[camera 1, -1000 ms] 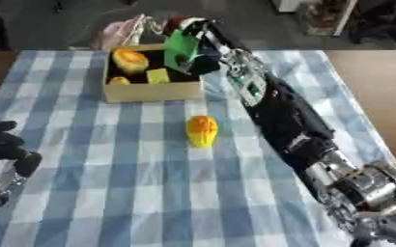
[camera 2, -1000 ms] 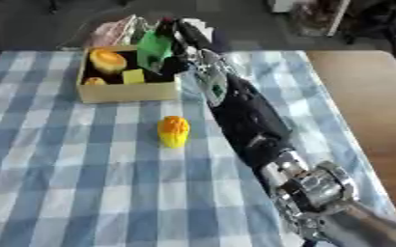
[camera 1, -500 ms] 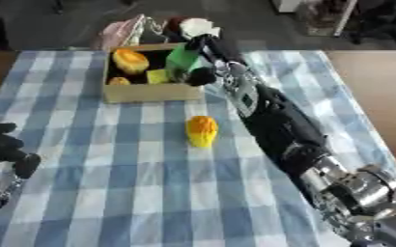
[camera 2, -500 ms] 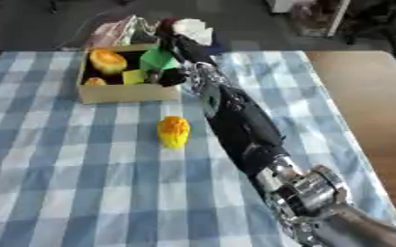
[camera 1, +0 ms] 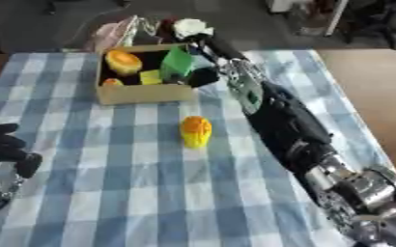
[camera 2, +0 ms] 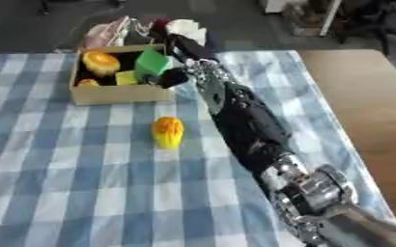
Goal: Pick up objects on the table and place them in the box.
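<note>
The cardboard box stands at the far left of the checked cloth. It holds an orange round thing, a yellow cube and a small orange piece. My right arm stretches up the table, and my right hand is at the box's right wall, open beside a green block that sits low inside the box. A yellow-orange object lies on the cloth in front of the box. My left hand hovers open at the lower left.
Behind the box lie a pink bag and a white object. Bare wooden tabletop shows to the right of the cloth. My right forearm crosses the cloth just right of the yellow-orange object.
My right hand has carried the green block left and down, from above the box's right edge into the box. The left hand and the yellow-orange object have stayed put.
</note>
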